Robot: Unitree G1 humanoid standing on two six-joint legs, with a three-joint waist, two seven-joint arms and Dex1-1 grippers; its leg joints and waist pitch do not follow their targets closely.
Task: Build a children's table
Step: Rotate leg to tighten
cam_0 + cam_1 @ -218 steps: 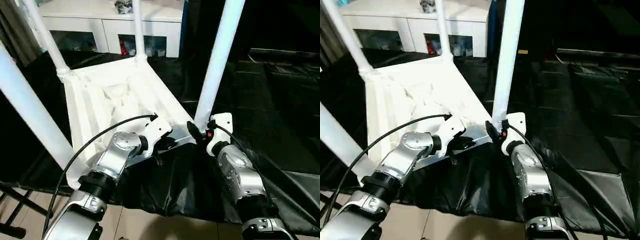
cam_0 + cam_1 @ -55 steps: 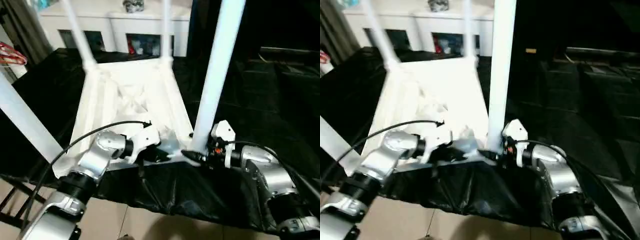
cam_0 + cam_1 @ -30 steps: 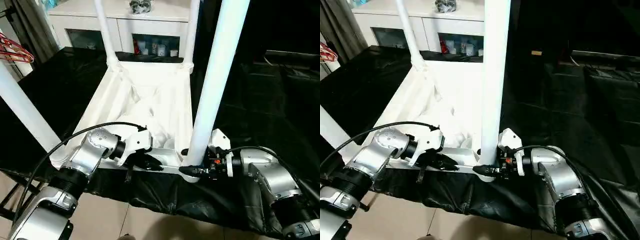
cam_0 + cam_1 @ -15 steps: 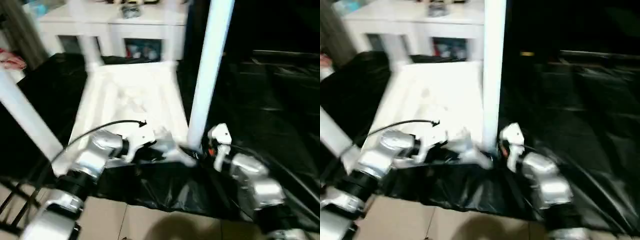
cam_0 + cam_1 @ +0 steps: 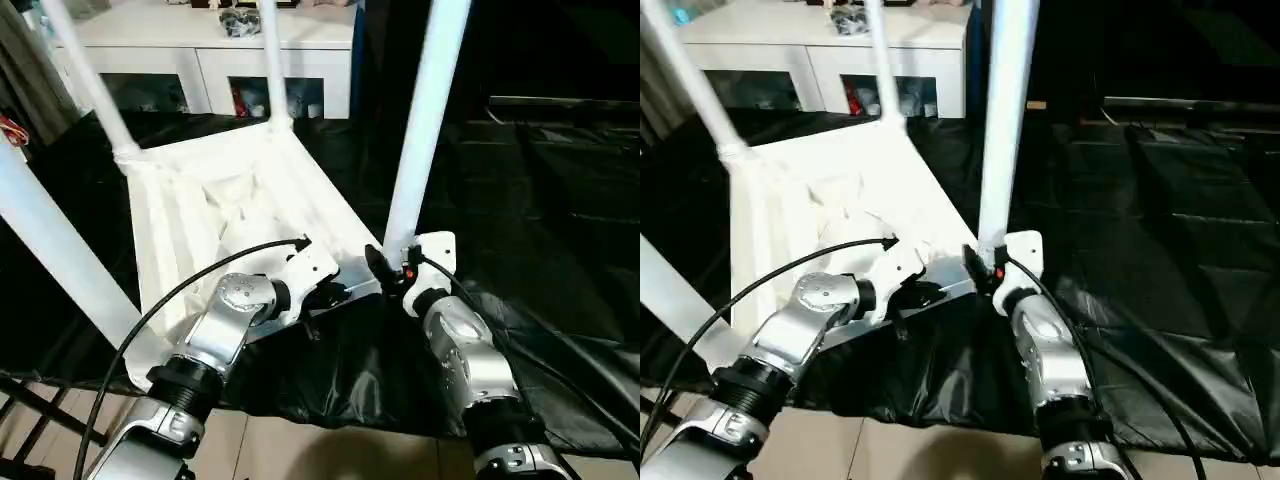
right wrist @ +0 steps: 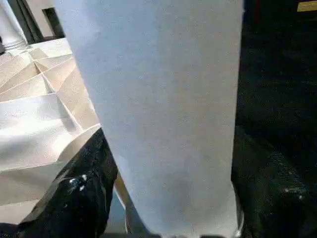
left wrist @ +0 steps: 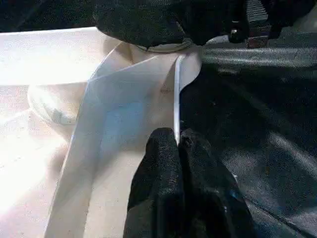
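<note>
Nearest the camera, the two silver forearms reach forward over the near edge of a worktop point(image 5: 560, 330) draped in black sheeting. The children's table point(image 5: 215, 215) lies upside down on that sheeting, toward the worktop's near left part, its ribbed underside facing up and its four white legs standing upward from the corner sockets. The left gripper point(image 7: 177, 141) is at the near rim of the tabletop, its two black fingers point(image 7: 161, 163) pressed together on the thin upright edge of that rim, which runs between the fingertips. Just to its right, the right gripper point(image 5: 385, 268) sits at the foot of the near right leg point(image 5: 425, 120), at the tabletop's near right corner; in the right wrist view one black finger point(image 6: 81, 198) stands on each side of the leg, so the jaws are spread wide around it, close against it, though whether they actually press it cannot be told. The near left leg point(image 5: 60, 255) slants up past the left edge of the head views. Farther back rise the two far legs point(image 5: 95, 85), at the tabletop's far corners. Beyond the worktop's far edge stands a white cabinet point(image 5: 210, 50) with glass doors and small items on top.
</note>
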